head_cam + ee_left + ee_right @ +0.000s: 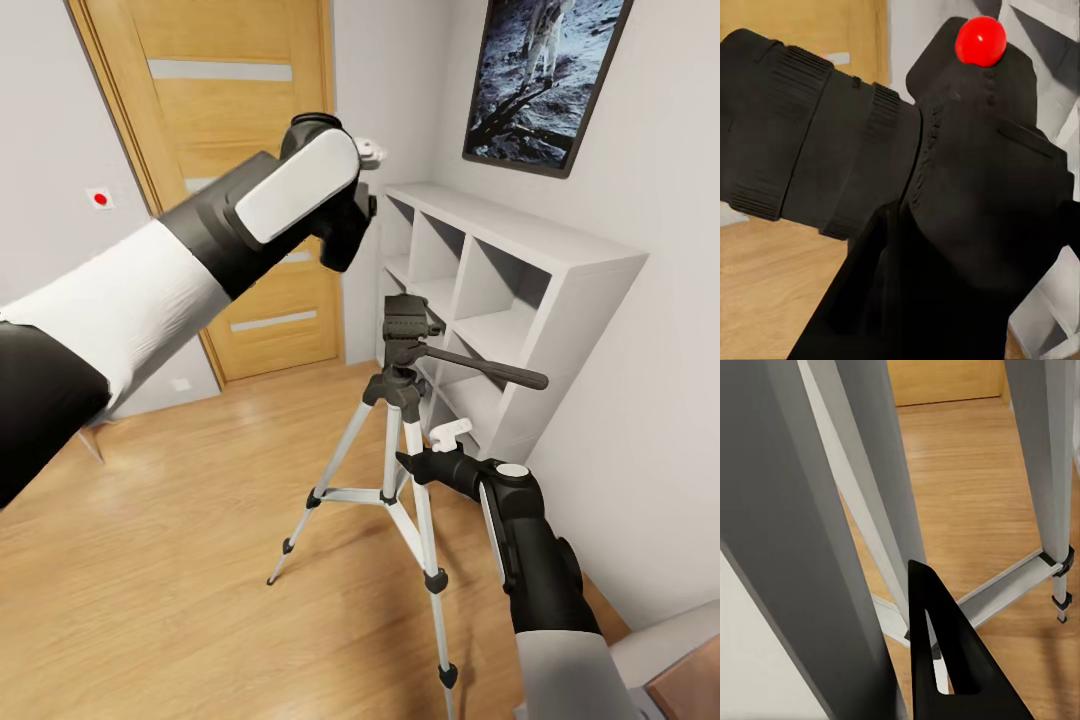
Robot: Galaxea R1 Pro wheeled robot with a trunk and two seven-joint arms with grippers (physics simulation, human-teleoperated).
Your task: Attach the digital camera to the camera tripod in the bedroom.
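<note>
Held close in the left gripper, clamped on the digital camera (red button up), above and door-side of the camera tripod head, lens crosswise; right gripper at the legs, grip state unclear.

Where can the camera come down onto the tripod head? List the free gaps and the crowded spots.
Free: air above the tripod head, below the left gripper's digital camera; bare floor toward the door. Crowded: pan handle by the shelf; right gripper at the legs.
</note>
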